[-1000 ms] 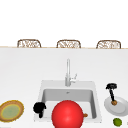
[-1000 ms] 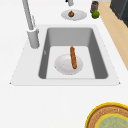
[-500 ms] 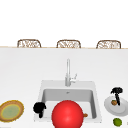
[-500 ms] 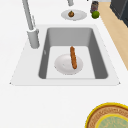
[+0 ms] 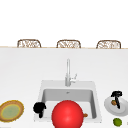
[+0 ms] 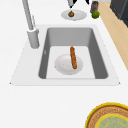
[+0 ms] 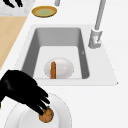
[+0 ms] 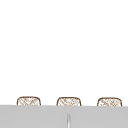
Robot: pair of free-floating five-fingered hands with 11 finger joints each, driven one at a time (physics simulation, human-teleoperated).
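Observation:
My right hand (image 5: 116, 96) hangs over a white plate (image 5: 109, 108) on the counter right of the sink. Its fingertips hover beside a small brown round food (image 7: 46, 115) on that plate (image 7: 61, 105); the same hand (image 7: 21, 90) reaches down from the left in the right side view. My left hand (image 5: 39, 108) floats at the sink's front left corner, fingers relaxed and holding nothing. In the basin a second white plate (image 6: 62, 67) carries a sausage (image 6: 73, 57).
A faucet (image 5: 67, 72) stands behind the sink (image 5: 40, 93). A yellow-rimmed plate (image 5: 11, 111) lies at the far left. A lime (image 5: 117, 121) and a jar (image 6: 94, 5) sit near the right plate. A big red ball (image 5: 67, 115) covers the sink's front edge.
My right hand has shifted slightly over the right plate. Everything else stays as it was.

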